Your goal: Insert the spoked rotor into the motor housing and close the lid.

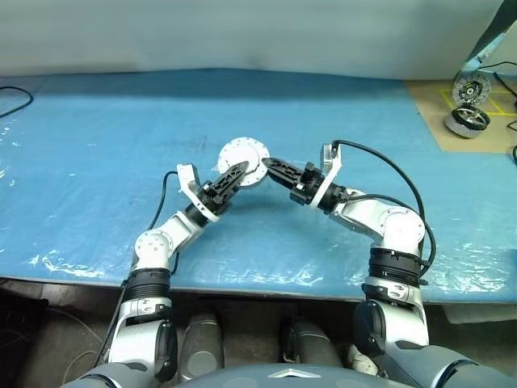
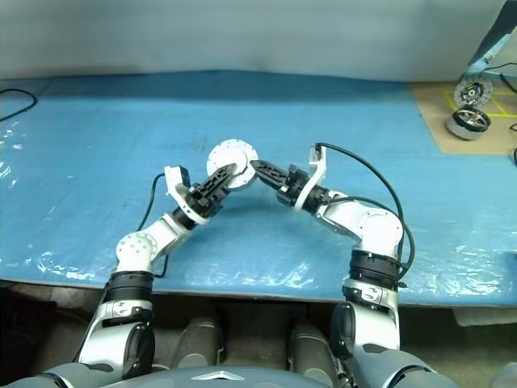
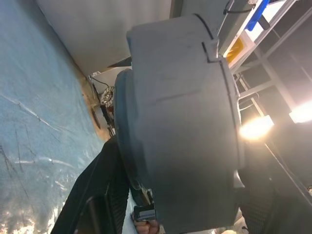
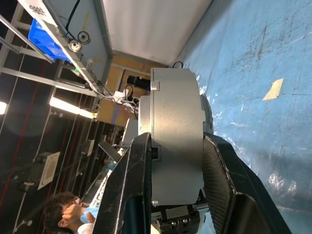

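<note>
Nearest, the two arms reach in over the desk's [image 1: 97,162] front edge and meet above its blue cover. The right pincer [image 1: 271,166] pinches the motor housing [image 1: 244,162] across its thickness: in the right wrist view one black finger [image 4: 134,180] lies on each flat side of the grey drum [image 4: 175,146]. The left pincer [image 1: 234,174] comes in from the other side, its fingers set against the housing's lower left rim; the left wrist view has the grey side wall [image 3: 180,112] right in front, and whether those fingers truly clamp it I cannot tell.

The housing is held off the desk, roughly midway across. Its round pale face, dotted with small holes around a central hub, shows toward the head camera, so its axis points up and back toward the robot, and its disc stands tilted rather than flat.

All around it the blue cover lies bare, with wide room left, right and beyond. At the far right corner, on a brown board [image 1: 452,121], sit a chrome wheel-like motor [image 1: 467,120] and a spoked wheel [image 1: 471,89] behind it.
</note>
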